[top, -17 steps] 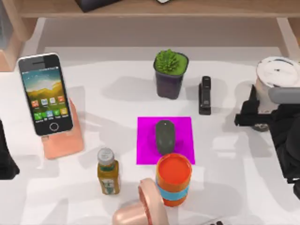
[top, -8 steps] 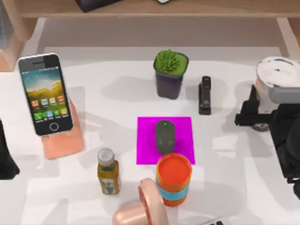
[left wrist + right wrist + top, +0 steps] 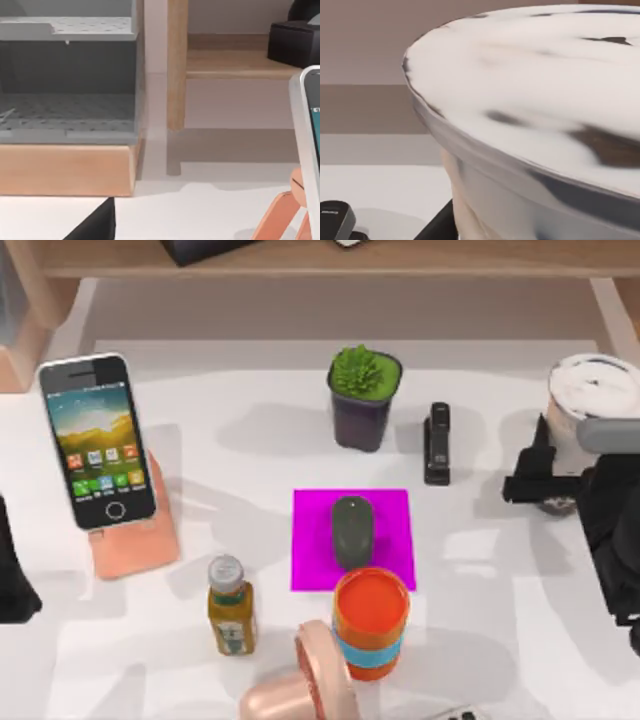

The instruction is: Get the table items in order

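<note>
Gripping the tall clear milk-tea cup with white lid (image 3: 594,390) at the table's right edge: right gripper (image 3: 545,487) pinching its body. Dark grey oval mouse (image 3: 351,530) on magenta mat (image 3: 390,510), white-framed smartphone (image 3: 97,440) on stand. Next: carrying upright, probably. Left arm parked at left edge.

Dark grey mouse (image 3: 351,529) on magenta mat (image 3: 385,515); orange cup (image 3: 371,622), blue band

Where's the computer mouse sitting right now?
In the top view the mouse lies on the magenta mat mid-table, in front of the potted plant and just behind the orange cup.
</note>
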### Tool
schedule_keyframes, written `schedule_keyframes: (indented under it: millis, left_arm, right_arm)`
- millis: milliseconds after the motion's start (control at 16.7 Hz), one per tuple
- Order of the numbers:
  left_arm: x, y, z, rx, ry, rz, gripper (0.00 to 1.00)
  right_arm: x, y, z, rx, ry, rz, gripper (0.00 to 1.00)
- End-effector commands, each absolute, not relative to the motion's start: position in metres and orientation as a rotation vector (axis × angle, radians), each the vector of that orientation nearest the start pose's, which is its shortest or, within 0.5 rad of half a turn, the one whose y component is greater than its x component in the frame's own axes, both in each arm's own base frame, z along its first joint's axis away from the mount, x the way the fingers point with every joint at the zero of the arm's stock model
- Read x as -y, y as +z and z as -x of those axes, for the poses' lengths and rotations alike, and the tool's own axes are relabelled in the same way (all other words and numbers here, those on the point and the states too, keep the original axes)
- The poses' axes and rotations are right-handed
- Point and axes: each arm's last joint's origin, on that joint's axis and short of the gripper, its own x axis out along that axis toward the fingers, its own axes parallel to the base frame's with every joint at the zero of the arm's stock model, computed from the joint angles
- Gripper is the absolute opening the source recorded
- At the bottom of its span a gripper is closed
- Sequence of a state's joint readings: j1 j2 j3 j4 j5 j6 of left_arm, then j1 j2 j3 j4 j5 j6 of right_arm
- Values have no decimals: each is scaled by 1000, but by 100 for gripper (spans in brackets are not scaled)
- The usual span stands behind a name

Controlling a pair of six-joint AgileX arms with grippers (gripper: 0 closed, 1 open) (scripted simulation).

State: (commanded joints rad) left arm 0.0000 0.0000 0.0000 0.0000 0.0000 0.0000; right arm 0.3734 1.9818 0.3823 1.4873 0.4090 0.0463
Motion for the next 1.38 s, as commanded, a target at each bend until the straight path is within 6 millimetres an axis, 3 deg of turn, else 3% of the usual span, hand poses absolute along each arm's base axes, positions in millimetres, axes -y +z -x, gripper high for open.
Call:
schedule_keyframes:
  millis: [300,480,1020,1380]
  left_arm:
    - [1,160,-106,0,0,0,100]
    - [1,160,-106,0,0,0,100]
    - [1,160,-106,0,0,0,100]
    - [1,160,-106,0,0,0,100]
  right_arm:
    - [-92,85,-264,-98,-16,8,0]
    - [-97,104,-278,-8,-17,-28,0]
    - [-134,202,-357,184,1,-105,0]
    - [-150,239,-412,87,-5,-61,0]
